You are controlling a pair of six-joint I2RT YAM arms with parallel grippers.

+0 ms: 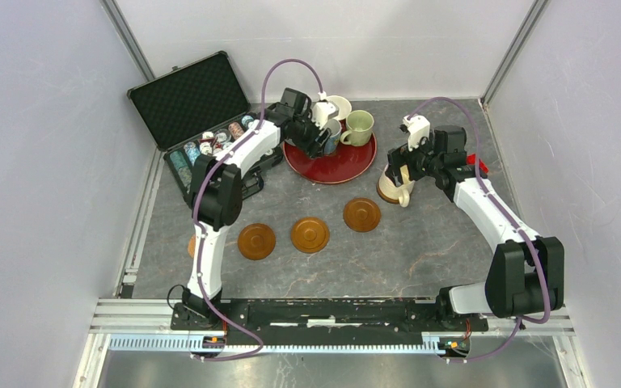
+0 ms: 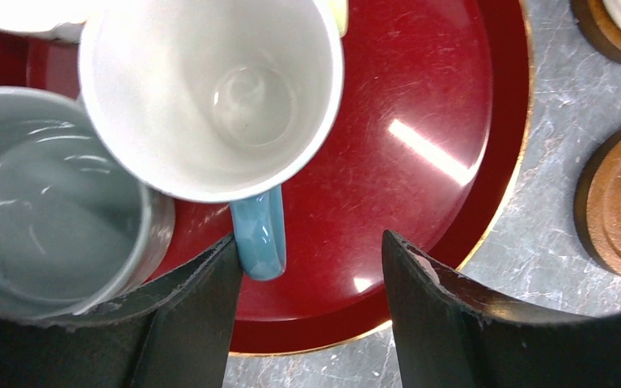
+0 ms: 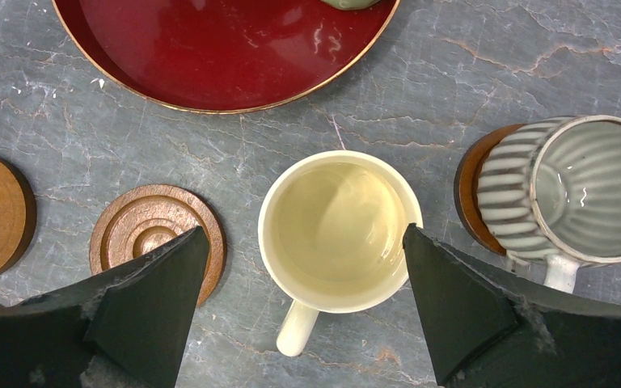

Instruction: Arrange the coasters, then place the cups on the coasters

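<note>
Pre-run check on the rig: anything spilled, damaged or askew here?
No spill visible, no mug tipped. One oddity: the black finger pads on the right gripper look ragged and chipped along their edges. The left gripper doesn't show the same wear.

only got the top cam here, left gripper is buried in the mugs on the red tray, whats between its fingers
Observer: The handle of the light blue mug sits inside the open left gripper, close to one finger, not pinched.
Operator: right one holding anything
Observer: No, the right gripper is wide open around the cream-yellow mug, not closed on it.
Operator: whats beside that mug
Observer: The ribbed mug, standing on a coaster.
</note>
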